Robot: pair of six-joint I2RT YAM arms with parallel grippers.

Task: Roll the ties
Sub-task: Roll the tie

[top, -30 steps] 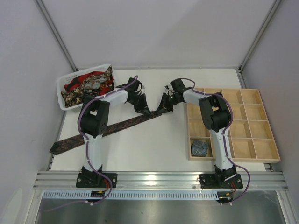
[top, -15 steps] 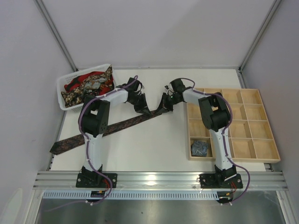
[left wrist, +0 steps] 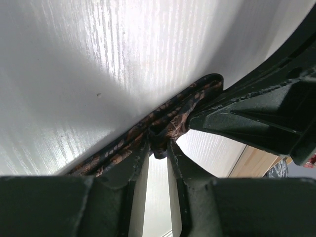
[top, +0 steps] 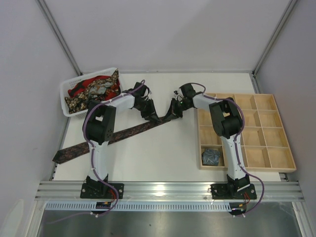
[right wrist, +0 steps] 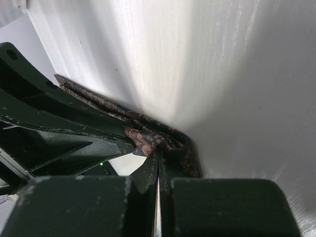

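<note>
Progress: one coiled tie (top: 212, 156) in tray (top: 281, 158) | dark tie (top: 131, 131) mostly flat, first fold only | heaped ties (top: 94, 89) in basket (top: 62, 98) unrolled | left gripper (left wrist: 158, 148) parted around fold | right gripper (right wrist: 158, 157) pinching it

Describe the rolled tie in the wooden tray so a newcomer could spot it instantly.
Find the wooden compartment tray on the right side of the table, beside the right arm. In its corner compartment nearest that arm's base sits the rolled tie. It is a compact grey-blue coil, while the other compartments in view hold nothing.
</note>
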